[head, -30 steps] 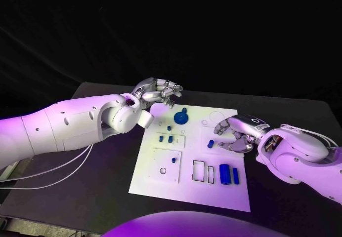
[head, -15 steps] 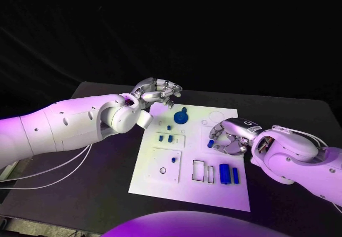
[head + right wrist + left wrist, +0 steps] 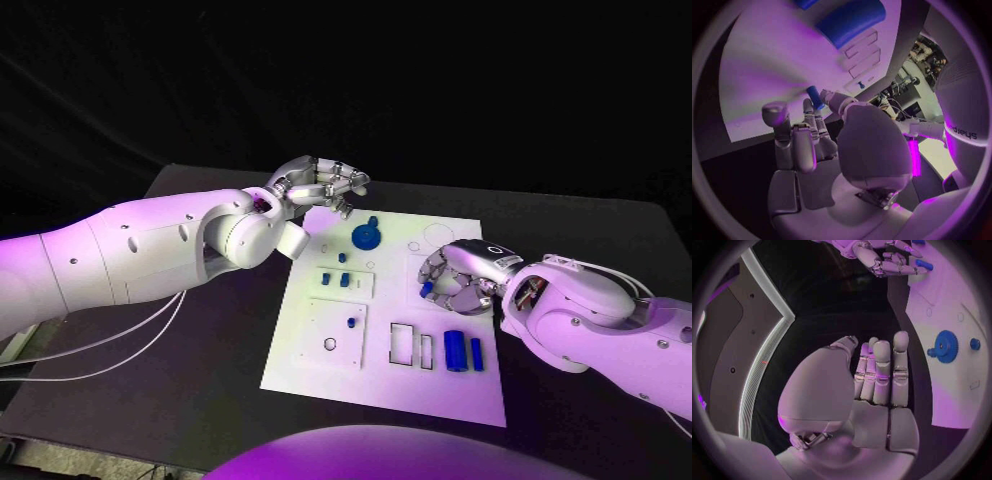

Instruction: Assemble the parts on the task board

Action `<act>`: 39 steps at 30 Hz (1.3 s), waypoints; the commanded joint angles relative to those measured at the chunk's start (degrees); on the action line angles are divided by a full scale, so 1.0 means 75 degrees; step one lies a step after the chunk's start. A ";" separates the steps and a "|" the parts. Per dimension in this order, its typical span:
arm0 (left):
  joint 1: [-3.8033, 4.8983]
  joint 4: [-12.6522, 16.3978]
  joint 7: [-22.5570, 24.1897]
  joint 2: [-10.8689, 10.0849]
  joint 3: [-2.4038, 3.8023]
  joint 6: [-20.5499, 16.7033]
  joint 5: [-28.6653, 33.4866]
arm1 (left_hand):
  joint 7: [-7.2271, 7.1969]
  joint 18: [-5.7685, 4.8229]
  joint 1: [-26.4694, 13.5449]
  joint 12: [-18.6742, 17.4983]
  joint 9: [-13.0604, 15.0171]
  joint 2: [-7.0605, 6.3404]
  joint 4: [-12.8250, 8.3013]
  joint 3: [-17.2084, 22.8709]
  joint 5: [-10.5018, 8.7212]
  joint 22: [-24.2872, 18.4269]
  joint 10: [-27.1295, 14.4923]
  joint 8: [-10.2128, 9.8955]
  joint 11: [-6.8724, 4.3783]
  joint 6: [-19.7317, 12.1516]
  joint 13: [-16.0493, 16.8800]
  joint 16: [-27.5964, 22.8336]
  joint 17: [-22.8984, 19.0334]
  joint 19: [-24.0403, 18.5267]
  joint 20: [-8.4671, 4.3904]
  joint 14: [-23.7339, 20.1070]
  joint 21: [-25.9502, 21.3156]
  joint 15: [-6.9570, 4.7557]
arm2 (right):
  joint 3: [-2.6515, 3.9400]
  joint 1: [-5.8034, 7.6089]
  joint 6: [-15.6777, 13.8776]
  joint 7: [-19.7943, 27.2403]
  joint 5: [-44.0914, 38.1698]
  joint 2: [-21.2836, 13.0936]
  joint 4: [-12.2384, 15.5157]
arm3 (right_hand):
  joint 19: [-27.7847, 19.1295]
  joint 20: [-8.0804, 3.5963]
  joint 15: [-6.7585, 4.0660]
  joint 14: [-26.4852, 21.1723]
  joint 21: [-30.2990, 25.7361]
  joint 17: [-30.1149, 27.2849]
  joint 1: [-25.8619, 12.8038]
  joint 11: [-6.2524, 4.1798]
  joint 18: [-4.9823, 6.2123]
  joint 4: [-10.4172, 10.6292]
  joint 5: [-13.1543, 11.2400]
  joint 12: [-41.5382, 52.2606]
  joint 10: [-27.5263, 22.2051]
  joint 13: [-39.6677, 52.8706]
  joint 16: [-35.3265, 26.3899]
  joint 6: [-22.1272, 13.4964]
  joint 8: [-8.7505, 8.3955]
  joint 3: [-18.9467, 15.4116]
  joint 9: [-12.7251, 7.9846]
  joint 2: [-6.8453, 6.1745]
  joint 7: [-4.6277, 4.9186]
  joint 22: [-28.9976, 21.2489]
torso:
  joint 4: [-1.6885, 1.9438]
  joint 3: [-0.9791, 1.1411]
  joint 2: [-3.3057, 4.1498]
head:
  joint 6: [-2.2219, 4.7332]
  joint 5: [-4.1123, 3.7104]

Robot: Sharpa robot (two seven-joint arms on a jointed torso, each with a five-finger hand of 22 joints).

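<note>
Head view: right hand (image 3: pixel 462 275) closes in on the small blue peg (image 3: pixel 427 291) mid-board.

Over the last second that hand has slid inward across the task board (image 3: pixel 389 385) and curled its fingers about the peg, so a pick-up looks under way; a firm grasp cannot be told. The left hand (image 3: pixel 320 184) has stayed part open and empty above the board's far corner, over the black surface (image 3: pixel 202 330). The right wrist view shows the peg at the fingertips (image 3: pixel 811 107); the left wrist view shows the blue gear (image 3: pixel 946 346) seated on the board.
</note>
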 commanded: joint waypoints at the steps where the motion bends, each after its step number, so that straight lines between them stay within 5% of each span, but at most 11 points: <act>1: 0.0007 0.0016 0.0018 0.0009 0.0005 0.0138 -0.0032 | 0.0006 0.0080 -0.0101 -0.0007 0.0011 0.0000 0.0010 0.0033 -0.0046 0.0059 -0.0027 0.0012 0.0009 -0.0030 0.0006 -0.0003 0.0009 0.0016 0.0038 -0.0014 -0.0029 0.0005 | -0.0002 -0.0010 0.0001 0.0030 -0.0046 0.0032 -0.0012 | 0.0048 0.0014 -0.0042 0.0310 0.0013 0.0008 -0.0028 -0.0001 -0.0030 0.0008 0.0033 0.0034 0.0048 0.0011 0.0034 0.0062 0.0048 0.0043 -0.0009 -0.0034 -0.0022 0.0006 | 0.0001 -0.0001 -0.0002 | -0.0005 -0.0007; 12: 0.0007 0.0018 -0.0007 0.0003 0.0005 0.0175 -0.0040 | 0.0001 0.0082 -0.0107 0.0002 0.0022 0.0008 0.0008 0.0043 -0.0072 0.0060 -0.0017 0.0023 0.0005 -0.0027 0.0009 -0.0003 0.0005 0.0023 0.0037 -0.0013 -0.0033 0.0001 | -0.0008 -0.0021 0.0134 -0.0127 -0.0213 0.0098 -0.0055 | 0.0074 -0.0009 -0.0074 0.0317 0.0039 0.0029 -0.0076 -0.0042 -0.0036 0.0073 -0.0039 0.0054 0.0162 0.0029 0.0060 0.0167 0.0092 0.0155 0.0004 -0.0068 -0.0070 0.0044 | 0.0003 -0.0004 -0.0001 | -0.0014 -0.0012; 23: 0.0007 0.0026 -0.0038 -0.0009 0.0005 0.0214 -0.0048 | -0.0002 0.0084 -0.0109 0.0004 0.0027 0.0010 0.0006 0.0046 -0.0092 0.0059 -0.0015 0.0029 0.0003 -0.0023 0.0010 -0.0006 0.0000 0.0022 0.0037 -0.0014 -0.0043 0.0000 | -0.0012 -0.0030 -0.0466 -0.0057 -0.0293 0.0081 -0.0010 | 0.0239 -0.0259 -0.0358 0.0353 0.0284 0.0105 0.0214 -0.0385 -0.0085 -0.0067 -0.0442 0.0362 0.1016 0.0330 0.0140 0.0876 0.0691 0.0756 0.0476 0.0301 -0.0402 0.0312 | 0.0003 -0.0005 -0.0002 | -0.0029 -0.0012; 34: 0.0007 0.0026 -0.0045 -0.0009 0.0005 0.0235 -0.0055 | -0.0001 0.0083 -0.0120 0.0006 0.0032 0.0014 0.0011 0.0048 -0.0113 0.0062 -0.0016 0.0033 0.0004 -0.0025 0.0011 -0.0003 0.0005 0.0029 0.0037 -0.0012 -0.0038 -0.0001 | -0.0001 -0.0020 -0.0990 -0.0038 -0.0376 -0.0063 0.0182 | 0.0361 -0.0324 -0.0417 0.0407 0.0517 0.0352 0.0325 -0.0439 -0.0141 -0.0244 -0.0438 0.0376 0.1131 0.0452 0.0273 0.0848 0.0865 0.0850 0.0734 0.0305 -0.0410 0.0529 | 0.0000 -0.0007 -0.0007 | -0.0014 -0.0012; 39: 0.0007 0.0024 -0.0048 -0.0005 0.0005 0.0240 -0.0055 | -0.0001 0.0083 -0.0120 0.0006 0.0032 0.0014 0.0011 0.0048 -0.0113 0.0062 -0.0016 0.0033 0.0004 -0.0025 0.0011 -0.0003 0.0005 0.0029 0.0037 -0.0012 -0.0038 -0.0001 | 0.0044 0.0078 -0.1064 -0.0027 -0.0253 -0.0277 0.0623 | 0.0373 -0.0328 -0.0419 0.0406 0.0544 0.0347 0.0333 -0.0437 -0.0148 -0.0272 -0.0442 0.0367 0.1128 0.0467 0.0273 0.0839 0.0880 0.0854 0.0766 0.0283 -0.0406 0.0555 | 0.0001 -0.0006 -0.0006 | -0.0002 -0.0007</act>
